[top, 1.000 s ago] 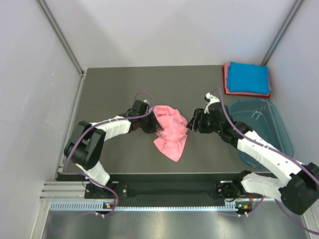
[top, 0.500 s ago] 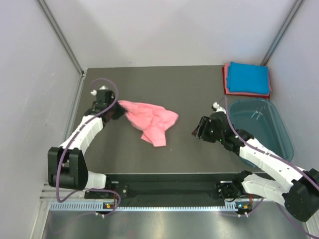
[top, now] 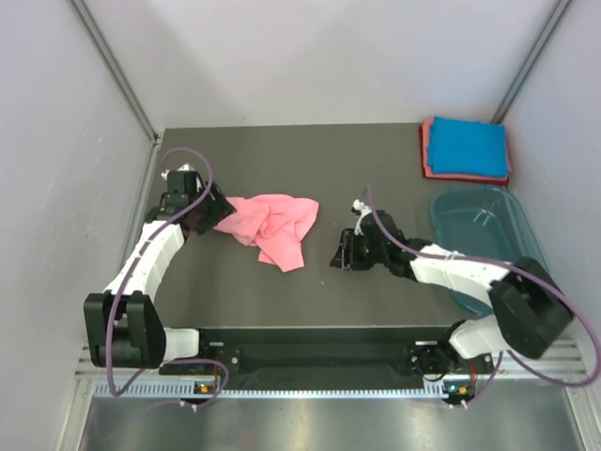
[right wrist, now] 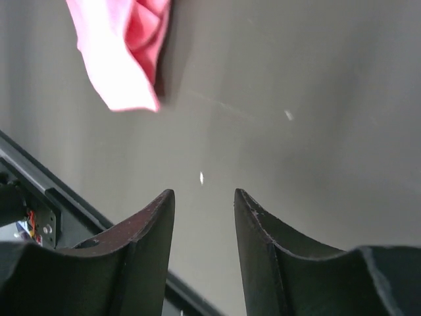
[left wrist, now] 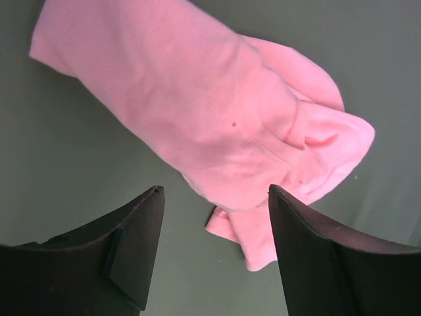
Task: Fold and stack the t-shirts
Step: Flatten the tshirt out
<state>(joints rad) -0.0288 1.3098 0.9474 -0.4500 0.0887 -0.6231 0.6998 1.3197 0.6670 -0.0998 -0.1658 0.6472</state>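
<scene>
- Lying crumpled on the tabletop (top: 376, 160), the salmon-pink t-shirt (top: 272, 224) isn't held by anything.
- Left end effector (top: 208, 218) is spread wide at its edge.
- Right end effector (top: 340, 254) is spread too, empty, nearby.

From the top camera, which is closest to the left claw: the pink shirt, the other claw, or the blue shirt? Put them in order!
From the left gripper, in the top view:
1. the pink shirt, crumpled just to its right.
2. the right gripper, farther right, past the shirt.
3. the blue shirt, folded in the far right corner.
</scene>
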